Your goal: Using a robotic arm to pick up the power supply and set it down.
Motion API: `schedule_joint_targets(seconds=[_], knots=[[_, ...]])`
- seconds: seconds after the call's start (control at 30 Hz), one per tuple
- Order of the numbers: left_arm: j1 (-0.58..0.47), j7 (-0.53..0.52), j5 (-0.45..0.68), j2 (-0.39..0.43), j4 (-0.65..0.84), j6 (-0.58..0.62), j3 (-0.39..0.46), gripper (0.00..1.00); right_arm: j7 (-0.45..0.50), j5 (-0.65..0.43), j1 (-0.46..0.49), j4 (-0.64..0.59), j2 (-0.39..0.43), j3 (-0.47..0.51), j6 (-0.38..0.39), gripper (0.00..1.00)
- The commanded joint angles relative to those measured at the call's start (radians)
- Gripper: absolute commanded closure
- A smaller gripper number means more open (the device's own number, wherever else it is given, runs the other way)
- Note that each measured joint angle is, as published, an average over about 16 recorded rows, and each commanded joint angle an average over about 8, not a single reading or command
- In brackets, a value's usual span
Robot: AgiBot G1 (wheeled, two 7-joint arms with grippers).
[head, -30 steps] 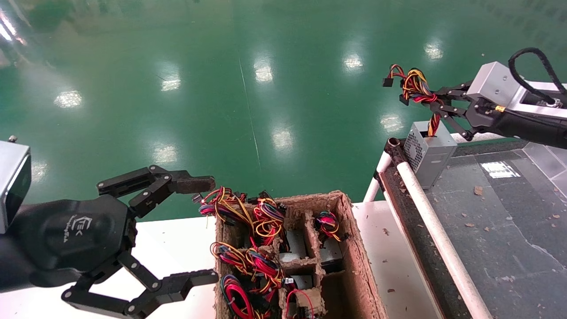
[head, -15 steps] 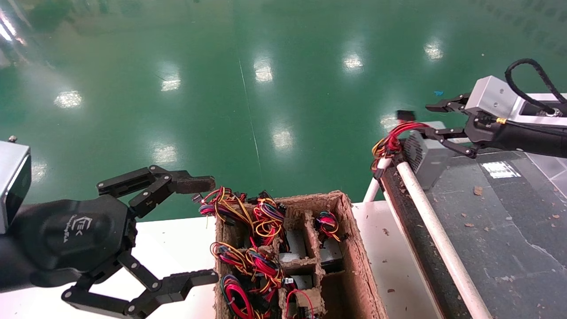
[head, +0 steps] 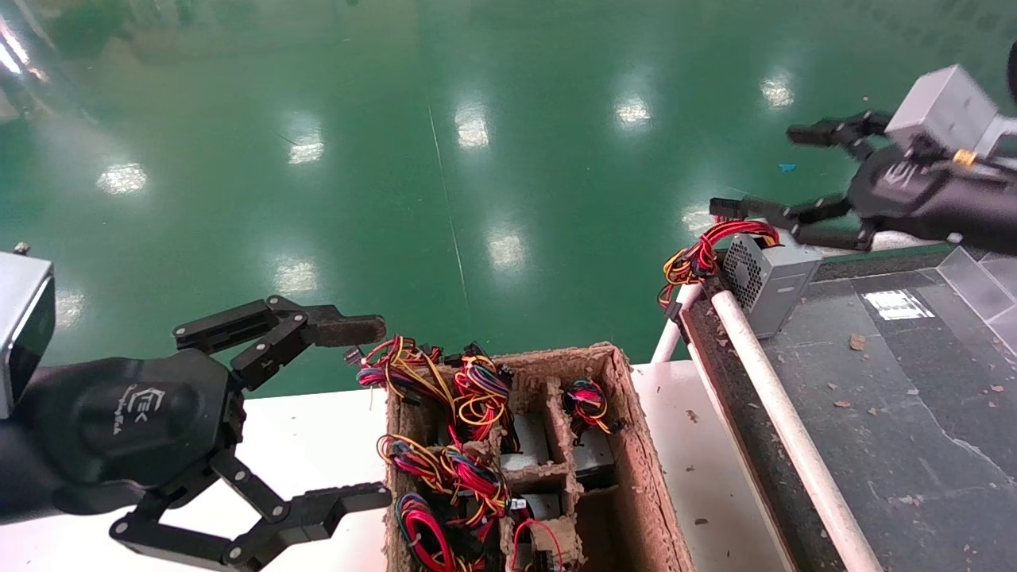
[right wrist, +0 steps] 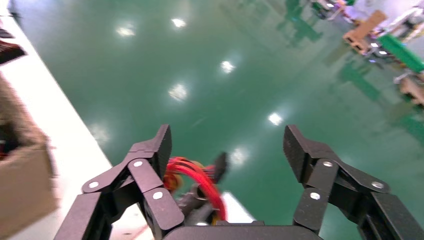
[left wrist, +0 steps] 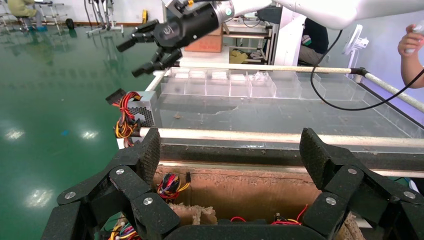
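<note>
Right end effector [head: 775,171] is hovering open above the power supply [head: 767,274], which we are seeing resting at the dark worktop [head: 898,413] corner; left end effector [head: 361,413] is idling open.

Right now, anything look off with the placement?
Yes. The power supply sits at the very corner of the dark belt, its wires dangling over the white rail. Right gripper is open above it.

Grey power supply [head: 769,274] (wires overhanging) upright

Dark belt [head: 890,381] carries power supply [head: 767,278]; debris, seemingly.
</note>
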Motion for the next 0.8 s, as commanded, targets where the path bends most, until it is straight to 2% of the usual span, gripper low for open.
schedule_joint_targets(seconds=[0.03,0.8], knots=[[0.000,0.000,0.000,0.000,0.000,0.000,0.000,0.00,0.012,0.023,-0.014,0.014,0.005,0.004,-0.008,0.00],[0.000,0.000,0.000,0.000,0.000,0.000,0.000,0.00,0.143,0.279,-0.206,0.226,0.062,0.037,-0.111,0.00]])
